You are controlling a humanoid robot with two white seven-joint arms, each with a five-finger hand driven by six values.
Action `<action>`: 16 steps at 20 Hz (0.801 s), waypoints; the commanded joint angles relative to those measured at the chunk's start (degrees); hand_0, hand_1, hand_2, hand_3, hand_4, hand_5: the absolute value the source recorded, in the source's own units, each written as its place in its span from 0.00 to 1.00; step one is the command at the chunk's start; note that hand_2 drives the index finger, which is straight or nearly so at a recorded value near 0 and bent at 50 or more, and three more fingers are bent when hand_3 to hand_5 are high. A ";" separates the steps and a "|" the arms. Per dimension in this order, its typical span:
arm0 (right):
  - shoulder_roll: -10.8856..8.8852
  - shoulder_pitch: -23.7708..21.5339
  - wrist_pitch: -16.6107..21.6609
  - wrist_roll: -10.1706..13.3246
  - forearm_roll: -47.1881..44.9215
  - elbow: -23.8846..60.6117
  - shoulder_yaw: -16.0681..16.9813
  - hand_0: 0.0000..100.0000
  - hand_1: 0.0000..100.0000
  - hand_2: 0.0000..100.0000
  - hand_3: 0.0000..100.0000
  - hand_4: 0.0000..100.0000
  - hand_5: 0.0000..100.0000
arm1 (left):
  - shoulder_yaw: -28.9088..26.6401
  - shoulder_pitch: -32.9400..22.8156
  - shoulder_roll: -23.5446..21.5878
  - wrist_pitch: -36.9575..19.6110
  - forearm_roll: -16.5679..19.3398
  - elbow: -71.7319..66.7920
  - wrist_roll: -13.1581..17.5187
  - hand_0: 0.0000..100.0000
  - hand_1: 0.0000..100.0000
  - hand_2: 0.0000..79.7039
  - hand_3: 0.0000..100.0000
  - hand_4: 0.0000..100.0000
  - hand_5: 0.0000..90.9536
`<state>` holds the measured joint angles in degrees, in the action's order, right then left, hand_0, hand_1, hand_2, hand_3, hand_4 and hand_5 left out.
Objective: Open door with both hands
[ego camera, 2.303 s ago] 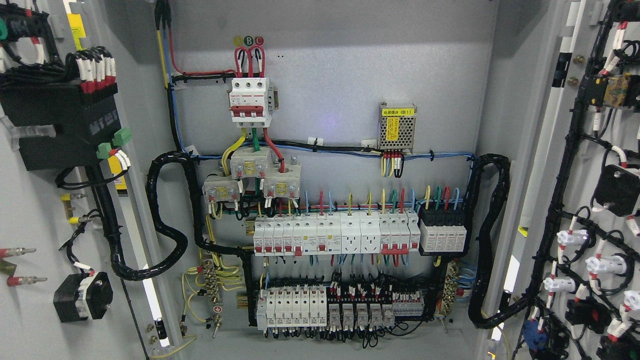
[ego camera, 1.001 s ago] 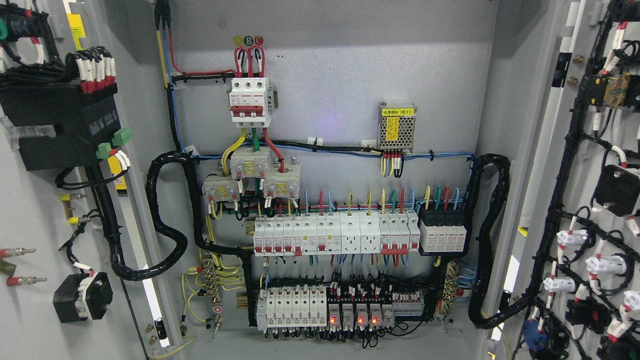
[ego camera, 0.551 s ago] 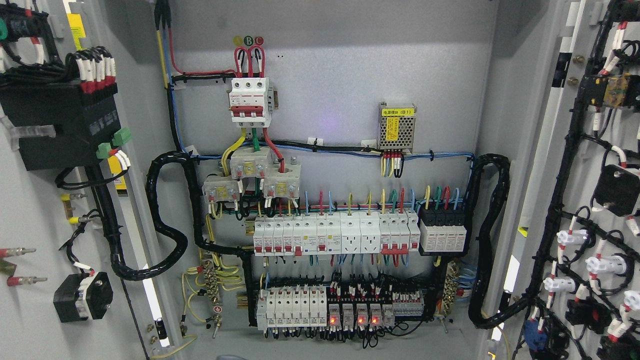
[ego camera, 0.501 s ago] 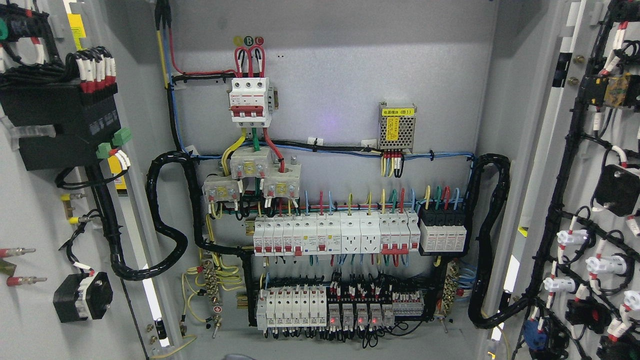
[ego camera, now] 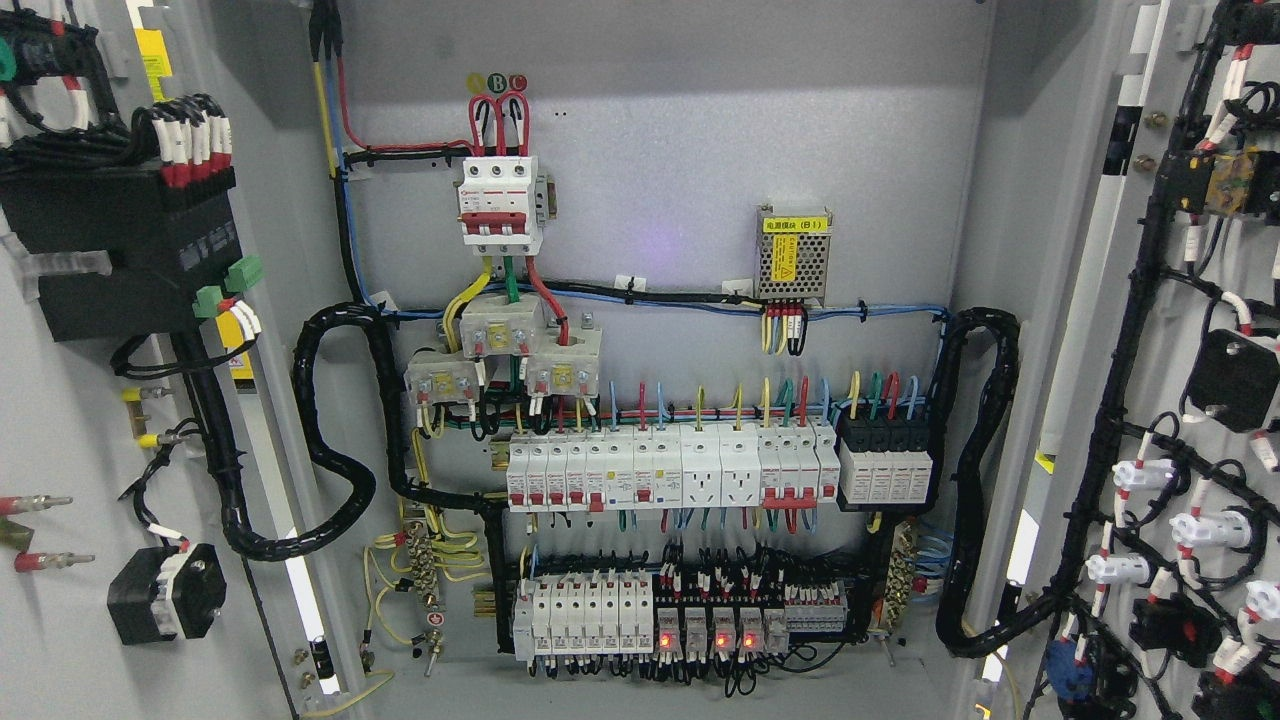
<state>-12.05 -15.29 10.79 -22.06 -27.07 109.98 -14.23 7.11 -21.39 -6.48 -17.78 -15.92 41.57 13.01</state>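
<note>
An electrical cabinet stands with both doors swung wide. The left door [ego camera: 70,430] shows its inner face at the picture's left, carrying a black module and wiring. The right door [ego camera: 1130,480] shows its inner face at the right, with black cable bundles and white connectors. Between them the grey back panel [ego camera: 680,150] is fully exposed. Neither of my hands nor any arm shows in the head view.
On the back panel sit a three-pole breaker [ego camera: 500,200], a small power supply [ego camera: 794,254], a row of white breakers [ego camera: 670,475] and a lower row of relays [ego camera: 715,630] with red lights. Thick black conduits [ego camera: 330,440] loop at both sides.
The red lights on the lower relays came on after the earliest frame and stay lit. A dark shape at the bottom edge half a second ago is gone.
</note>
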 commanded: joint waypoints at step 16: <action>-9.13 -12.92 18.48 2.64 -0.27 9.73 25.39 0.22 0.07 0.00 0.00 0.00 0.00 | -6.85 -12.54 -5.65 -0.50 0.10 74.96 17.31 0.11 0.02 0.00 0.00 0.00 0.00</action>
<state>-17.74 -28.02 28.62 -20.89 -27.28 117.31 2.52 3.06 -34.62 -10.61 -17.61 -15.79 94.00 28.53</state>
